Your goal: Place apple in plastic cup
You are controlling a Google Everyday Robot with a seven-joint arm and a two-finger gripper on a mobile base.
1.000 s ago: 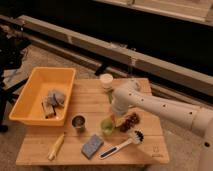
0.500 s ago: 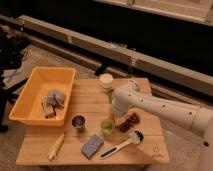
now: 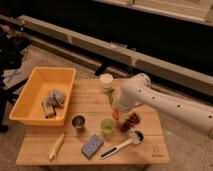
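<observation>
Noted plastic cup (image 3: 107,126), small, translucent light green, upright on bench (image 3: 90,102) near middle. Could not make out apple; orange-red thing just beside cup is gripper's fingertip.

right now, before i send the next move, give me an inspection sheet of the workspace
surface: wooden table, crowded along its front half.
job's things: apple not made out; the plastic cup stands upright.
clutter: yellow bin at the left with items inside; metal cup; white cup; grape cluster; brush; blue sponge; yellow item.
grippers: gripper low over the table, between the plastic cup and the grape cluster; arm comes in from the right.
cables: nothing seen.
surroundings: long rail behind the table; dark equipment at the left.
</observation>
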